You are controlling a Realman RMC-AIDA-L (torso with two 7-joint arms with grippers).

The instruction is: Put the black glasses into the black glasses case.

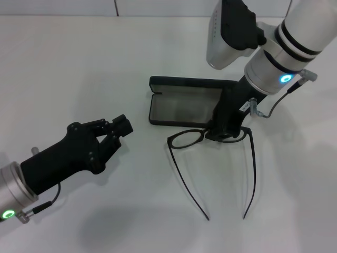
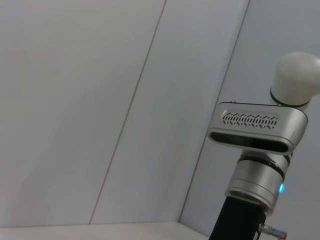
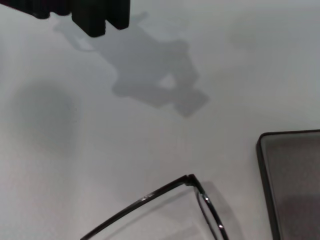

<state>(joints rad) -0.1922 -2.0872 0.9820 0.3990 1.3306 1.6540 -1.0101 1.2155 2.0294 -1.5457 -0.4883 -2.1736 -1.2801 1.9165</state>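
Note:
The black glasses (image 1: pixel 187 140) lie on the white table with temple arms unfolded, pointing toward the front edge. The black glasses case (image 1: pixel 181 108) lies open just behind them, grey lining up. My right gripper (image 1: pixel 227 132) is lowered onto the front of the glasses, at the right lens beside the case's front edge, and covers that part. The right wrist view shows one temple and hinge of the glasses (image 3: pixel 150 196) and a corner of the case (image 3: pixel 295 180). My left gripper (image 1: pixel 124 128) is shut and empty, well left of the glasses.
The white table (image 1: pixel 79 63) extends around the case and glasses. The left gripper also shows at the edge of the right wrist view (image 3: pixel 100 15). The left wrist view shows only wall panels, a strip of the table and the right arm's wrist (image 2: pixel 257 132).

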